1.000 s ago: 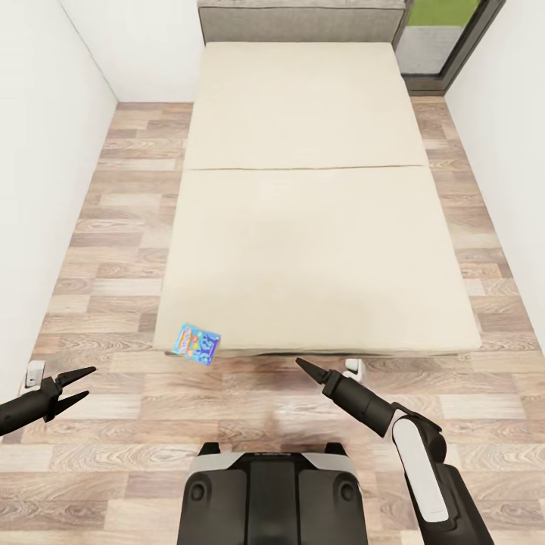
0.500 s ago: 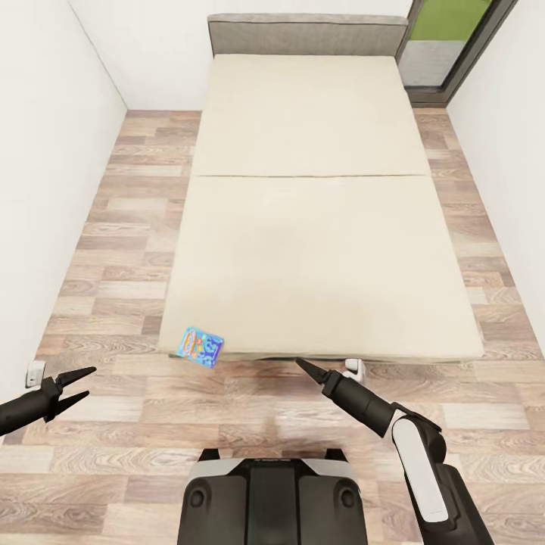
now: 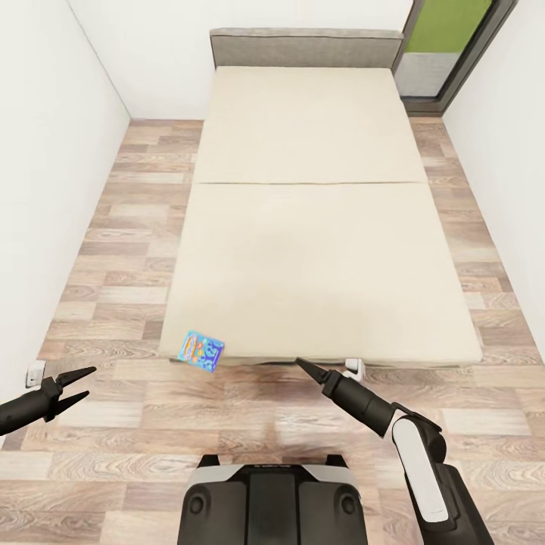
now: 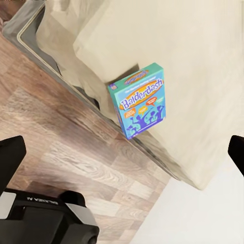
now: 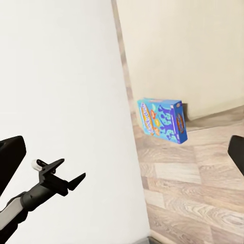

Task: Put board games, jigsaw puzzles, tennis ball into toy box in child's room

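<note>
The left gripper hangs low over the wood-plank floor near the white wall, its two pointed fingers spread apart and holding nothing. The right gripper reaches forward just short of the foot of the bed; its fingers are spread wide apart. Between the two grippers, and nearer the left one, a small blue-teal "Balderdash" board game sits at the near left corner of the beige mattress, overhanging its edge. The left wrist view shows this box lying flat on the corner.
</note>
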Motion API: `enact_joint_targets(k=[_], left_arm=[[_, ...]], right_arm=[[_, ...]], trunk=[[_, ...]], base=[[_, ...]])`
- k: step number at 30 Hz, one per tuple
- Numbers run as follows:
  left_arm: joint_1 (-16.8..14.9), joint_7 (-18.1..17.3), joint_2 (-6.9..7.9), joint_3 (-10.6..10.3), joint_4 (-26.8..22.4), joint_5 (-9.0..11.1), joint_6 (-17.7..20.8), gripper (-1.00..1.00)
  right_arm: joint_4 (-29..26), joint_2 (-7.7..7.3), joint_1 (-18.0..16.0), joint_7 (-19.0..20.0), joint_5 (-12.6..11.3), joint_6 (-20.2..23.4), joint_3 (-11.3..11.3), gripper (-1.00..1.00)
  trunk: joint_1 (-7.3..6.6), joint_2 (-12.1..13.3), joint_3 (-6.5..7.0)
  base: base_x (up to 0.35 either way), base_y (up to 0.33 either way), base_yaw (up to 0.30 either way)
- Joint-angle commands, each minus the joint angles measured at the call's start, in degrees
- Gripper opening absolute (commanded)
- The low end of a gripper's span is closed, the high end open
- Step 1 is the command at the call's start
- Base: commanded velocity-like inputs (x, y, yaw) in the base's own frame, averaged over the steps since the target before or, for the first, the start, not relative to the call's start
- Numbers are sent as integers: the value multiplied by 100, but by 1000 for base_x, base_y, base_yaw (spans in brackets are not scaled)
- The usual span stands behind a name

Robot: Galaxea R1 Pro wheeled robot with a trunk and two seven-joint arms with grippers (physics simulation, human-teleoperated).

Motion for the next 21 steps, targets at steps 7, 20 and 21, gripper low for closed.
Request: enact_joint_targets(k=[7, 20, 21], left_arm=[[-3, -10, 0, 5, 2, 4, 27, 100], [-3, -9, 0, 9, 2, 0, 30, 100], [-3, -9, 0, 9, 2, 1, 30, 100]], right_arm=[[-3, 7, -3, 15, -2, 41, 14, 100], [-3, 7, -3, 15, 1, 39, 68, 100], [-3, 7, -3, 15, 1, 40, 70, 100]], trunk=[[4, -8, 60], [4, -8, 183], [4, -8, 193]], base=[[0, 0, 0], [0, 0, 0], [0, 0, 12]])
